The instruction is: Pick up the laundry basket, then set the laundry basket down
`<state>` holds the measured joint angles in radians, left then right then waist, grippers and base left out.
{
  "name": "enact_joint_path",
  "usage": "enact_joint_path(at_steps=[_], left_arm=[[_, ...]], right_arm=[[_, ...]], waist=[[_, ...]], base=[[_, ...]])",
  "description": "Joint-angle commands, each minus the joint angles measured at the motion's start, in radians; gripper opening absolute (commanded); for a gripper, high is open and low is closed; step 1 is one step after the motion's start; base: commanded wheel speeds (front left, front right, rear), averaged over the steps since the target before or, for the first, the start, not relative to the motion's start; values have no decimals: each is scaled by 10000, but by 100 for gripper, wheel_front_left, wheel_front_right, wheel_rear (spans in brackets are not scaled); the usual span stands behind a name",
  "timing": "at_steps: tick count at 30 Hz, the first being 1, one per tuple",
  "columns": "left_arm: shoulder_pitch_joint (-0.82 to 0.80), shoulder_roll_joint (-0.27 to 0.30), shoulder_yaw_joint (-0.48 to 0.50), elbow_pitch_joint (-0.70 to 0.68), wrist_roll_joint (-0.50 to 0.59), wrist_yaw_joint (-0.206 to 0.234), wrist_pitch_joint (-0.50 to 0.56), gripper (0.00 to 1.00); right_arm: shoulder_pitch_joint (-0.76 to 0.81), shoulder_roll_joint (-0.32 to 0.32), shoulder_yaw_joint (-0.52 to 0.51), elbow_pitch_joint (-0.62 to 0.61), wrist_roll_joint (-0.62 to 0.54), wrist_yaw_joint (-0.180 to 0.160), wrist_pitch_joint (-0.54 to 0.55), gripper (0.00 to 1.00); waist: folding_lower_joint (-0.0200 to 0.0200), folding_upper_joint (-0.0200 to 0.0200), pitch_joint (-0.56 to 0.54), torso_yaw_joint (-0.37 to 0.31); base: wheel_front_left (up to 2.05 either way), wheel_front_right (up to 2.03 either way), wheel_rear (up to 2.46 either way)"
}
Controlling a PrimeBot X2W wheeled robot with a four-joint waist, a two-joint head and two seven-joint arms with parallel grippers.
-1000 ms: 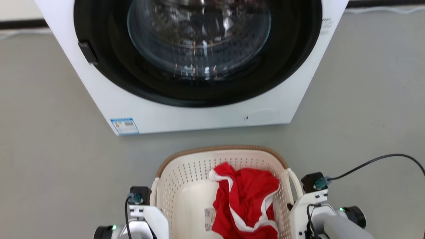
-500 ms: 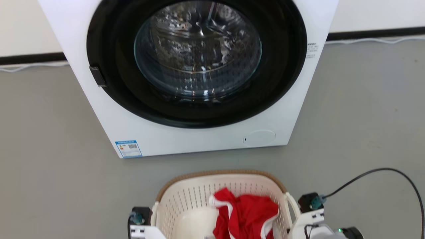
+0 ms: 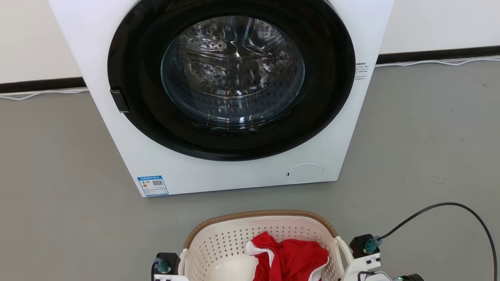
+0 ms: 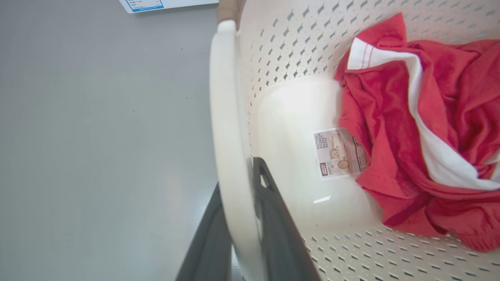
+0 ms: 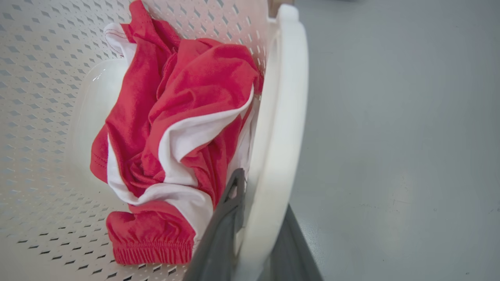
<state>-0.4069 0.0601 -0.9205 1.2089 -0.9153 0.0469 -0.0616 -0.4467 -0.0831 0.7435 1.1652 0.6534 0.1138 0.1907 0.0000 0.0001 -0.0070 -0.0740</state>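
Head view: laundry basket (image 3: 234,238) near, in front of the washer (image 3: 218,175), its near half cut off.
Wrist views are showing left pincer (image 4: 238,183) and right pincer (image 5: 263,191) each clamping a loop handle (image 4: 228,117).

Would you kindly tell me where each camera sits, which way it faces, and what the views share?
Head view: on the head, facing forward and down at the washer and laundry basket; left wrist and right wrist at the bottom edge.
Left wrist view: on the left wrist, looking along the left pincer, shut on a basket handle.
Right wrist view: on the right wrist, along the right pincer, shut on the opposite handle.
All share the red garment.
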Motion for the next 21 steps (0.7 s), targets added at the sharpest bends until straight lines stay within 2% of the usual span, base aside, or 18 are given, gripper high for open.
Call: enact_joint_path(at_steps=[1, 21], left_arm=[[-238, -99, 97, -295, -27, -8, -159, 0], [-224, -99, -348, -153, -562, -40, -291, 0]], right_arm=[[-50, 329, 240, -319, 7, 169, -43, 0], [-52, 329, 266, -172, 190, 169, -267, 0]], waist=[[0, -1, -18, -14], [0, -1, -203, 29]], base=[[0, 0, 0], [0, 0, 0]])
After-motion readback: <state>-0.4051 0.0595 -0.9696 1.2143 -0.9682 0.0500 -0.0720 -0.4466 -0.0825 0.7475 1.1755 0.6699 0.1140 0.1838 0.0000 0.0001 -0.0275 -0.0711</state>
